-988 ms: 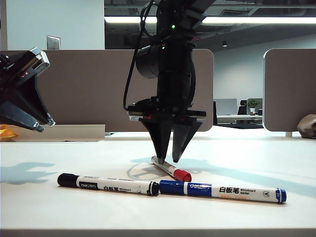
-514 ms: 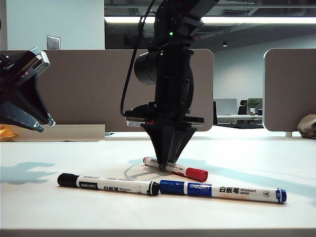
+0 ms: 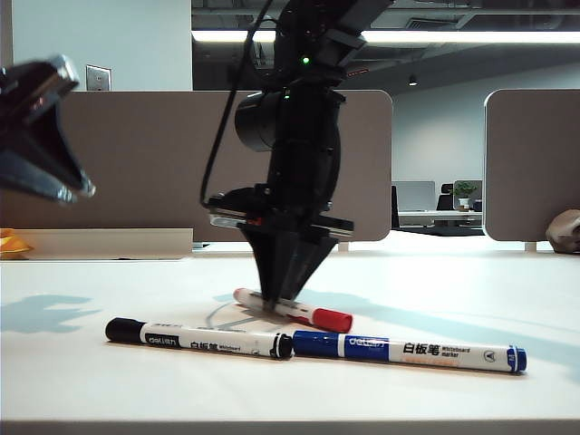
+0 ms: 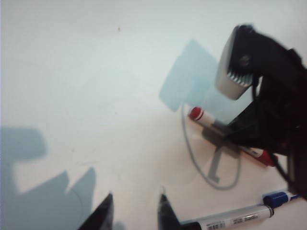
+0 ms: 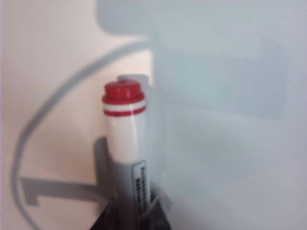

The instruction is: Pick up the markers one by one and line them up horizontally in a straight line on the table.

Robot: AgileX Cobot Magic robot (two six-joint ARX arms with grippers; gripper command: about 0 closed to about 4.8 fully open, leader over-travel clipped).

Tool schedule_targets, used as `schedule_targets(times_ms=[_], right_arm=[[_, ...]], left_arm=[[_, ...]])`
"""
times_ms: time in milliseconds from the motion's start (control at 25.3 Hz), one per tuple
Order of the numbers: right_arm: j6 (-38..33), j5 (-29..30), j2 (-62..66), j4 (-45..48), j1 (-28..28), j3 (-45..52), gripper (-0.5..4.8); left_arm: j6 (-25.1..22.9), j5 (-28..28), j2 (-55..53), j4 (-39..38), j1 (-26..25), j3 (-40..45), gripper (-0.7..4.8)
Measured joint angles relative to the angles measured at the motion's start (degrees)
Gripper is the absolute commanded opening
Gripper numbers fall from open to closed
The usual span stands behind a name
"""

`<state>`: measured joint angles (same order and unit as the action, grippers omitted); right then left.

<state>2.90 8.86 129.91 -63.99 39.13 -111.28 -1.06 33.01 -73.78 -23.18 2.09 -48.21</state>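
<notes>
My right gripper point(image 3: 275, 303) points down at the middle of the table point(image 3: 471, 290), shut on the barrel of the red marker point(image 3: 304, 312). That marker lies slanted, low at the table top, behind the other two. The right wrist view shows its red end point(image 5: 123, 98) sticking out from between the right gripper point(image 5: 132, 216) jaws. In front, the black marker point(image 3: 199, 338) and the blue marker point(image 3: 408, 349) lie end to end in one line. My left gripper point(image 3: 72, 186) hangs open and empty at the far left, above the table. Its left gripper point(image 4: 135, 197) tips hang well away from the black marker point(image 4: 235, 216).
Brown-grey divider panels point(image 3: 154, 163) stand behind the table. A yellow object point(image 3: 11, 243) sits at the far left edge and a beige object point(image 3: 566, 231) at the far right. The right arm point(image 4: 268, 96) fills one side of the left wrist view.
The right gripper closed on the red marker, then shifted left with it, swinging it closer to level. The left gripper rose a little at the far left.
</notes>
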Motion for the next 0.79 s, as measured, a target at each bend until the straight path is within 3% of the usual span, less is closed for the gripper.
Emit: schedule_targets(times_ms=[790], right_arm=[[4.24, 6.34, 1.44, 4.52, 7.21, -8.76, 0.50]], left_arm=[[-1.90, -4.50, 5.31, -3.48, 0.13, -0.22, 1.21]])
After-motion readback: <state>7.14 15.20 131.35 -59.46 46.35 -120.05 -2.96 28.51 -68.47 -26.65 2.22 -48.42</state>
